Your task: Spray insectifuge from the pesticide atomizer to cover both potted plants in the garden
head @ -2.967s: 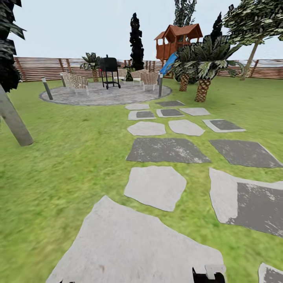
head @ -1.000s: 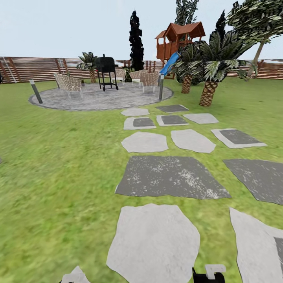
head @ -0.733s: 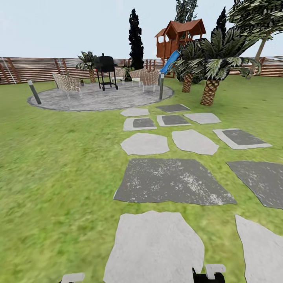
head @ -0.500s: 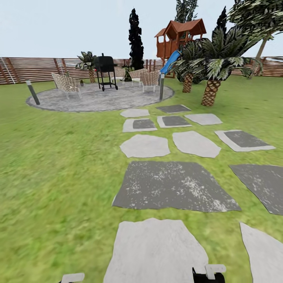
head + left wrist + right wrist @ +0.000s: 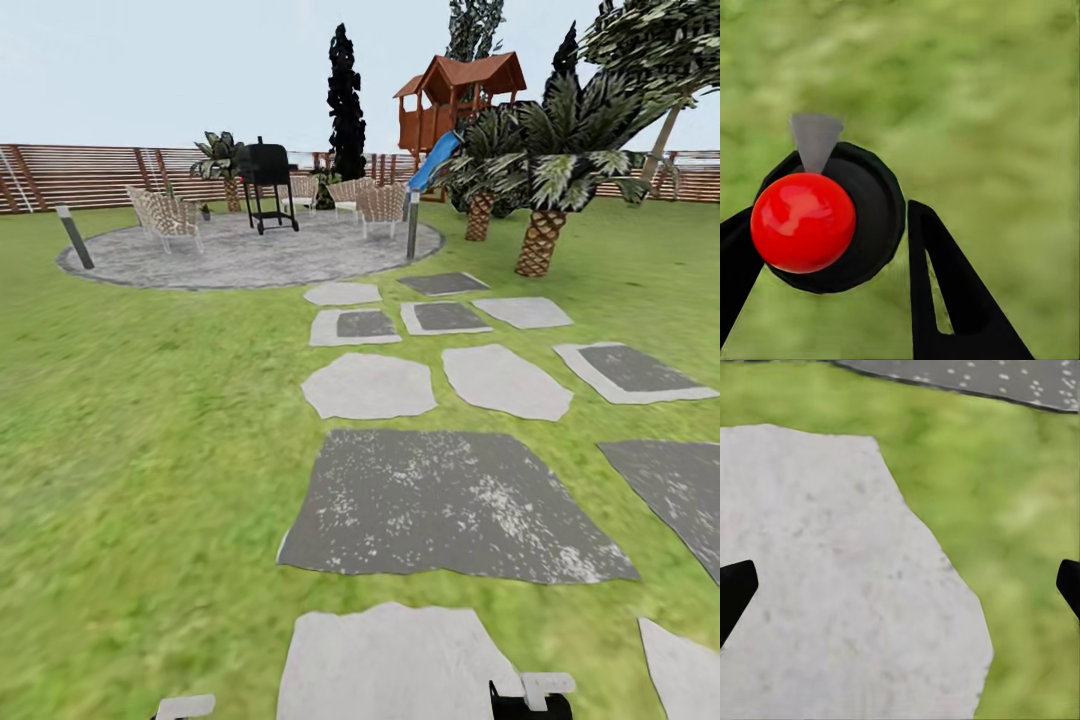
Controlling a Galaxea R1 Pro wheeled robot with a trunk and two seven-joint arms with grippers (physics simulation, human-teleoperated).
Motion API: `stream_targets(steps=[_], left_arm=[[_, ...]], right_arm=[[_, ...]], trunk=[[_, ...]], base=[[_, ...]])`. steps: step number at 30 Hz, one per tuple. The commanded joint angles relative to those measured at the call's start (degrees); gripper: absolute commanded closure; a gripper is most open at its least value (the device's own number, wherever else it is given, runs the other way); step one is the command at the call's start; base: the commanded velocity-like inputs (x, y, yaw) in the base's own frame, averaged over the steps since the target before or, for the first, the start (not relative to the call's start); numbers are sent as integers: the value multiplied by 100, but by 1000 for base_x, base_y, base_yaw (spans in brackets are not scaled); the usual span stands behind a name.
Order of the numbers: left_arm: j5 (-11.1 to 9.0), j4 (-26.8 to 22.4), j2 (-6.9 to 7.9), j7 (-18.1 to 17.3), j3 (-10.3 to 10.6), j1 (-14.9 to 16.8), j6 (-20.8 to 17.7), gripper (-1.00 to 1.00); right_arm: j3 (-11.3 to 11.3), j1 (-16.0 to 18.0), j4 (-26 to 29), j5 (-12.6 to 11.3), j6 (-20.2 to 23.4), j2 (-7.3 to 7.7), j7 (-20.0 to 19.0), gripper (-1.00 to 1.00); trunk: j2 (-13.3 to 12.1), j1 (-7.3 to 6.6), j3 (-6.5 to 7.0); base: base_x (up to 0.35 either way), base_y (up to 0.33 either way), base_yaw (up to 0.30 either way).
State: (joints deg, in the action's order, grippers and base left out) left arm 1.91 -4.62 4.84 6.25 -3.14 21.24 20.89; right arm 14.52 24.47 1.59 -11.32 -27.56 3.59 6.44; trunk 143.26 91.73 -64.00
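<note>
Green lawn of the garden (image 5: 150, 420) lay before us, a path of grey stepping stones (image 5: 450, 505) running to a round paved patio (image 5: 250, 255) with wicker chairs (image 5: 160, 215) and a black grill (image 5: 268, 180), the brown slat fence (image 5: 100, 175) behind.

Our left claw (image 5: 832, 210) was clamped on the pesticide atomizer (image 5: 802, 221), a black round body with a glossy red cap and a grey nozzle, carried above blurred grass. Our right claw (image 5: 900, 585) hung empty with its fingers spread wide over a pale stone slab (image 5: 832, 585).

We judged the pick-up done and the step in hand to be the drive across the garden to the spraying. At this range we could not tell the two potted plants for certain from the small shapes around the patio.

The next move, as we read it, called for finding both low rosettes, stopping near them and aiming the nozzle down at the leaves before any squeeze.
</note>
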Motion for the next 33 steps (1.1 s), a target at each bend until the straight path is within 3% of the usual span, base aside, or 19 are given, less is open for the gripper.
stream_targets(steps=[1, 33], left_arm=[[21, 5, -1, 3, -29, 3, 21, 100], [20, 5, 16, 8, -35, -9, 29, 100]], right_arm=[[51, 3, -1, -46, -13, 0, 15, -100], [42, 4, -1, -46, -13, 1, 10, -100]], trunk=[[2, 2, -5], [2, 2, -5]], base=[[343, 0, 0], [343, 0, 0]])
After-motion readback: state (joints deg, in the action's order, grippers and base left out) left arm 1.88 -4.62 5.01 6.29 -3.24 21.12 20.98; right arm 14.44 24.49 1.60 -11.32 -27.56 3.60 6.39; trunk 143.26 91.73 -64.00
